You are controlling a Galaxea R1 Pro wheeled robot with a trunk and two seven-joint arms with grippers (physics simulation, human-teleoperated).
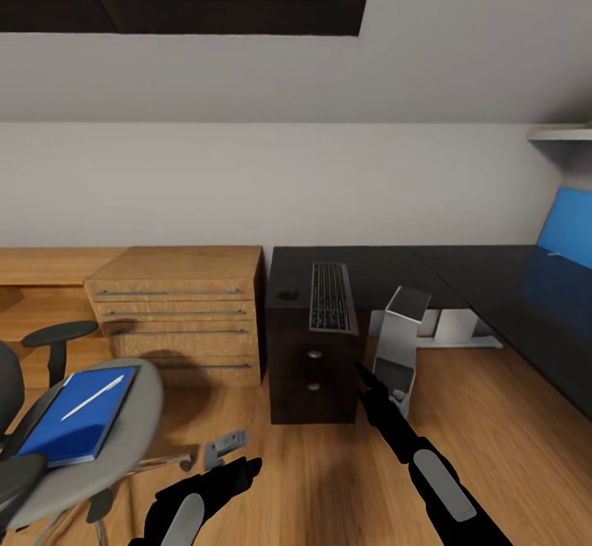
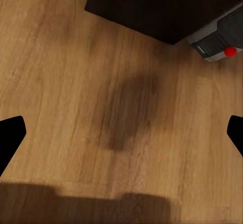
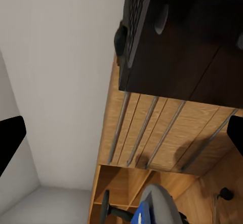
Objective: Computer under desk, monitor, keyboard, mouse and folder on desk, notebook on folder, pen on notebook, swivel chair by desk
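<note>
Black desk point(image 1: 411, 270) runs along the wall and turns down the right side, drawers at its near end, a monitor on the visible top. Next, the chair point(image 1: 123, 439) sits well apart at lower left, carrying the folder point(image 1: 74, 418) with the pen point(image 1: 92, 398) lying on it, so both wait to go over. Now the computer point(image 1: 400, 340) leans tilted in the desk's opening, probably short of tucked under. On top, the keyboard point(image 1: 331, 297) overhangs the front edge, the mouse point(image 1: 288, 293) just beside it. Right gripper point(image 1: 362, 375) reaches toward the computer, left gripper point(image 1: 224, 447) hovers over floor; both sets of fingers spread wide, holding nothing.
</note>
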